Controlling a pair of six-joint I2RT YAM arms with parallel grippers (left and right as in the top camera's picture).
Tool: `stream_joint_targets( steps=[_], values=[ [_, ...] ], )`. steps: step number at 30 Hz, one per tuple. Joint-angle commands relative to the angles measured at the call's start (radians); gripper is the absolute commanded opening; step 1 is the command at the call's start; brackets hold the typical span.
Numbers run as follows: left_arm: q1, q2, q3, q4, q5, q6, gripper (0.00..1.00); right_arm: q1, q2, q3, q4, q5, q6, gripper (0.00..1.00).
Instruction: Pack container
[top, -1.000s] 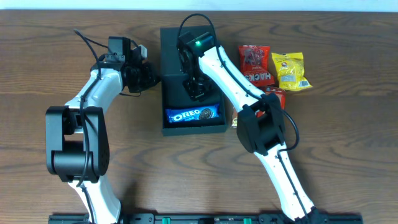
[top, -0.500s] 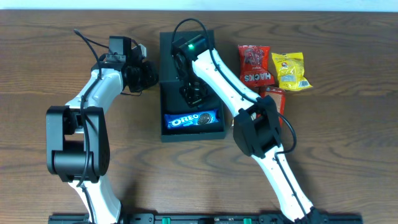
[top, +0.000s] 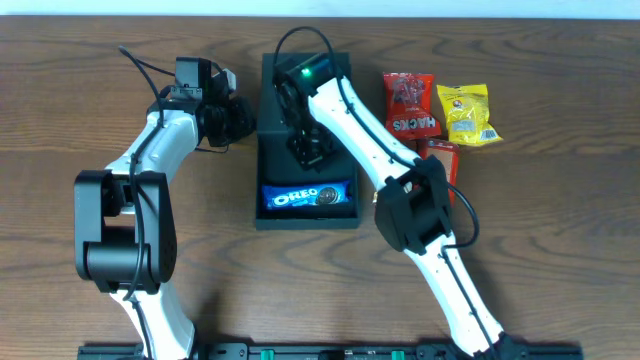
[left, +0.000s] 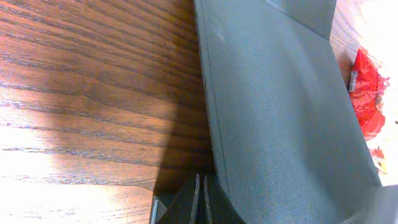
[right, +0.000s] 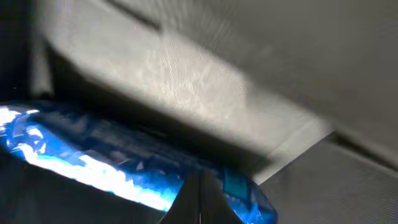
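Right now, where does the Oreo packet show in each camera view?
Overhead: the Oreo packet lies inside the container, at the end nearest the arm bases.
Left wrist: not in it; only the container's outer wall shows.
Right wrist: blue and blurred, across the lower left.
Shared landmark: the dark container wall.

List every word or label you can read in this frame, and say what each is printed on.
"OREO": on the blue packet lying in the container.
"HACKS": on the red packet on the table beside the container.
Yellow packet: print too small to read.
Small red packet partly under the right arm: nothing legible.
Wrist views: no readable text.
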Motion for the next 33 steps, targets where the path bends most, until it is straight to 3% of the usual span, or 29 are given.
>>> stream_joint_targets(
  steps=[1, 12, 17, 22, 25, 30, 33],
  values=[
    [-0.005, 0.009, 0.003, 0.001, 0.019, -0.005, 0.06, -0.042, -0.092, 0.077, -0.008, -0.002, -0.015, 0.02],
    [-0.004, 0.008, 0.005, 0.002, 0.022, -0.004, 0.06, -0.106, -0.426, 0.074, -0.071, 0.077, -0.082, 0.02],
    [0.006, -0.004, 0.006, 0.001, 0.030, -0.004, 0.06, -0.088, -0.494, -0.034, -0.068, 0.093, -0.084, 0.02],
    [0.063, -0.062, 0.006, -0.030, 0.078, 0.021, 0.06, -0.066, -0.563, -0.239, -0.047, 0.147, -0.085, 0.02],
    [0.118, -0.121, 0.006, -0.120, 0.074, 0.111, 0.06, -0.060, -0.671, -0.387, 0.011, 0.195, -0.113, 0.02],
    [0.201, -0.220, 0.005, -0.294, 0.060, 0.247, 0.06, -0.070, -0.923, -0.768, 0.235, 0.179, -0.193, 0.02],
    [0.222, -0.247, 0.003, -0.391, -0.021, 0.302, 0.06, -0.071, -0.994, -0.975, 0.421, 0.129, -0.197, 0.02]
  ],
)
